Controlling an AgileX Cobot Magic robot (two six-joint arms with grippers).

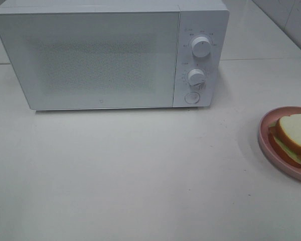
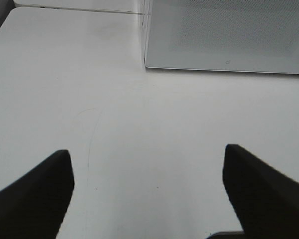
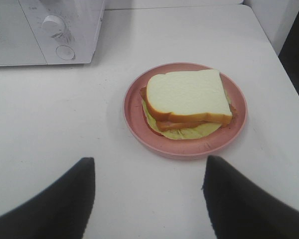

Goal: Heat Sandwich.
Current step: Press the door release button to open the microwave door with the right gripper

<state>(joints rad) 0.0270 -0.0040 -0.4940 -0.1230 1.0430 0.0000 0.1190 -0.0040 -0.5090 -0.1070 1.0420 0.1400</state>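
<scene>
From the high camera, the microwave (image 1: pixel 90 55) stood at the back of the bench (image 1: pixel 140 175) with its door shut. The sandwich (image 1: pixel 295 131) lay on a pink plate (image 1: pixel 265 138) at the right edge of the bench, well apart from the oven. Neither arm showed here. The plate and sandwich were cut off by the frame, so their far side could not be checked. The door hid the oven's inside completely.

In the left wrist view, the left end effector (image 2: pixel 147 152) hung open and empty over bare bench, facing the oven's lower left corner. The step in hand was probably getting the door open. No handle could be made out on the door, so the round button (image 1: pixel 191 97) under the two knobs (image 1: pixel 201 46) was the likely release, though its markings were too small to read. A straight, square press would do better than a glancing one, which could shove the oven back.

In the right wrist view, the right end effector (image 3: pixel 149 160) was also open and held nothing, just short of the plate's near rim. The sandwich sat whole on the plate, bread on top with lettuce and red filling showing at the edge. Taking the plate by its rim, kept level, looked safer than pinching the bread, since the layers could slide. How far the fingers stood above the bench could not be judged.
</scene>
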